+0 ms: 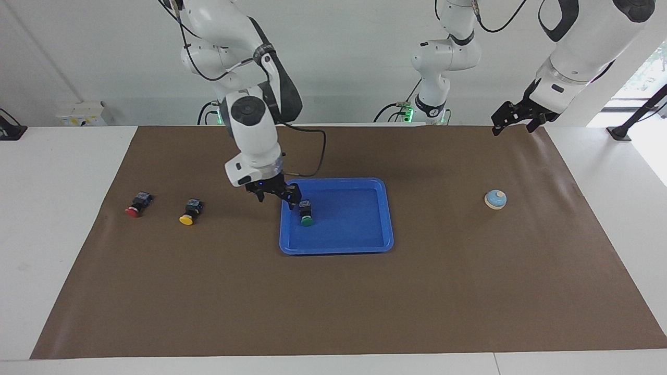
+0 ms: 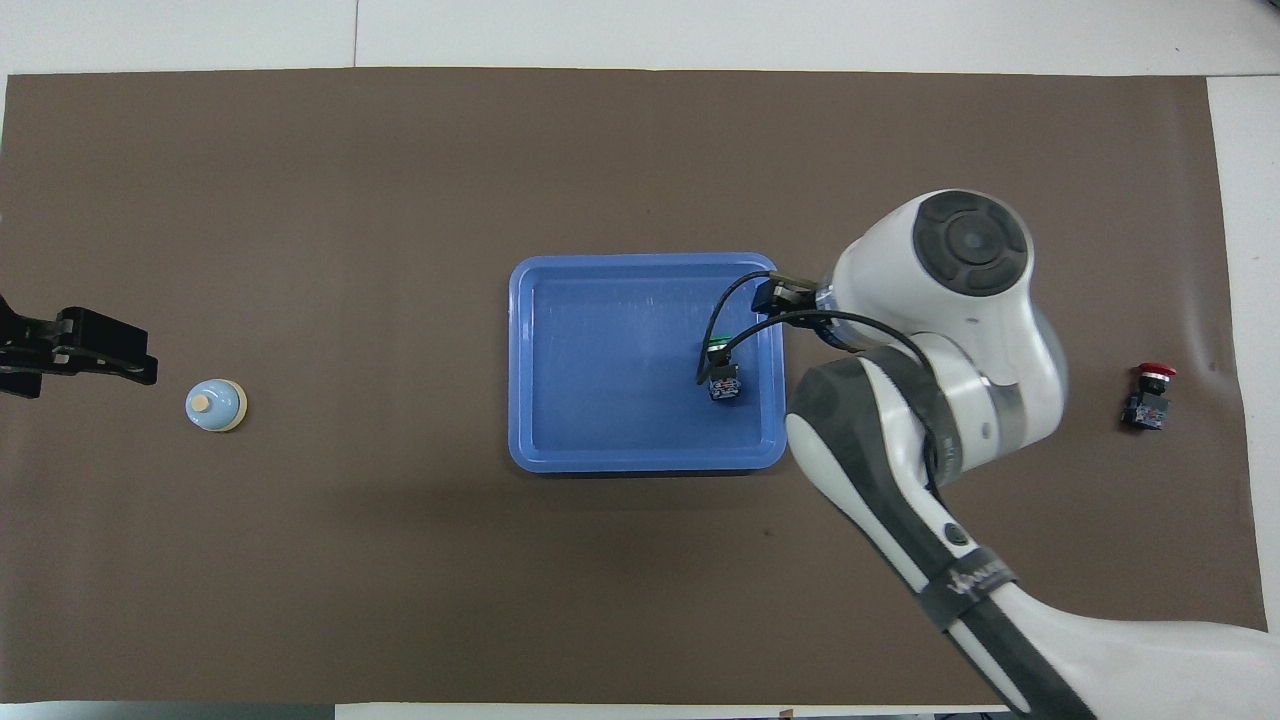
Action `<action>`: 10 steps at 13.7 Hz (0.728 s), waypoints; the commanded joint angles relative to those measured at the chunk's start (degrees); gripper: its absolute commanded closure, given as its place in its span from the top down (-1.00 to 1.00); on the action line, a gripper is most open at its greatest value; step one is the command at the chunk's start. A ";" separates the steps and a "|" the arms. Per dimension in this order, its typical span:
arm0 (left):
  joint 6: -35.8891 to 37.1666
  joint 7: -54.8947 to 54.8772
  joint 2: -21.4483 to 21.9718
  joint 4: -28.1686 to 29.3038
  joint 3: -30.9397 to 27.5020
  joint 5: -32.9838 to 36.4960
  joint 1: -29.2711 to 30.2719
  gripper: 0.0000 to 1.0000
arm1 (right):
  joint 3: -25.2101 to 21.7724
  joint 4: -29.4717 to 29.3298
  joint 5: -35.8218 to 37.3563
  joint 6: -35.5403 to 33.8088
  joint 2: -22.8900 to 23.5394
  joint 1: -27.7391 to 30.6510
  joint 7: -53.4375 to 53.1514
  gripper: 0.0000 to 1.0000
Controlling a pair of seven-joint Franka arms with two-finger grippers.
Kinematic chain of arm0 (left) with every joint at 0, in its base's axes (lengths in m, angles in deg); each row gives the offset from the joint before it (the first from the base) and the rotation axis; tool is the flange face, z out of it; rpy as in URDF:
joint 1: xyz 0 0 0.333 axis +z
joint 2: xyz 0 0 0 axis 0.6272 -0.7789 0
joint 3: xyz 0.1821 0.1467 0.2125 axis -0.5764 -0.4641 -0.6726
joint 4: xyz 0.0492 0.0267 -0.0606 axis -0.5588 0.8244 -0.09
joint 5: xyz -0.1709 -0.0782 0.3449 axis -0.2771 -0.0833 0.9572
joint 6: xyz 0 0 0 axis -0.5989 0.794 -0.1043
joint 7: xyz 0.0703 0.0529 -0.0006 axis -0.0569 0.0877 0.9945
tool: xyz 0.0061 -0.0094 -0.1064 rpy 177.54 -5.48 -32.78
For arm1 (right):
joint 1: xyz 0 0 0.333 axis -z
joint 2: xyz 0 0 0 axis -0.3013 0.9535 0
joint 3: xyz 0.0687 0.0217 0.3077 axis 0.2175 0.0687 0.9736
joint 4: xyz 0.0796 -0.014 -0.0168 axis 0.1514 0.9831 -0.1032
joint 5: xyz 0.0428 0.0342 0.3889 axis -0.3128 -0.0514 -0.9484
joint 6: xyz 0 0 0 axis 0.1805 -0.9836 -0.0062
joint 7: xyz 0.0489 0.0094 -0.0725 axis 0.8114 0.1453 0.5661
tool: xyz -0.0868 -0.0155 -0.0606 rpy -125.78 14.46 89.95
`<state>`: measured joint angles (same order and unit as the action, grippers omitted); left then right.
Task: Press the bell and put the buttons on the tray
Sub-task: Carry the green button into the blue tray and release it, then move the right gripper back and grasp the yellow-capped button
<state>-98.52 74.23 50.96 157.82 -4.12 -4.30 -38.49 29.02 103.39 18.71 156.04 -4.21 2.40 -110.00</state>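
Observation:
The blue tray (image 1: pixel 336 249) lies mid-table, also in the overhead view (image 2: pixel 640 462). The green button (image 1: pixel 306 214) lies in it on its side, toward the right arm's end (image 2: pixel 722 378). My right gripper (image 1: pixel 276 198) is open, low over the tray's rim beside the green button, holding nothing; the arm only partly hides it from overhead. The yellow button (image 1: pixel 190 212) and red button (image 1: pixel 137 204) lie on the mat toward the right arm's end; only the red one (image 2: pixel 1150 395) shows overhead. The bell (image 1: pixel 495 199) sits toward the left arm's end (image 2: pixel 215 406). My left gripper (image 1: pixel 513 124) waits open, raised.
A brown mat (image 1: pixel 333 302) covers the table, with white table margin (image 1: pixel 57 172) around it. The right arm's elbow and forearm (image 2: pixel 930 420) hang over the mat between the tray and the red button.

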 commanded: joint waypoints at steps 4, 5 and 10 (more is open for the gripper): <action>-1.14 -0.11 1.34 1.44 0.21 0.60 0.36 1.00 | 0.34 5.21 1.94 -0.61 -2.64 13.18 8.87 1.00; -1.14 -0.11 1.34 1.44 0.21 0.60 0.35 1.00 | 0.34 7.05 2.12 1.05 -3.08 14.94 10.45 1.00; -1.14 -0.11 1.34 1.35 0.21 0.60 0.35 1.00 | 0.34 18.65 2.38 18.17 -4.40 20.50 18.81 1.00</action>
<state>-98.56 74.23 50.96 157.82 -4.12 -4.30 -38.49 28.54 116.78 20.16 169.16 -6.16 21.77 -93.17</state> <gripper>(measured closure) 0.000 0.000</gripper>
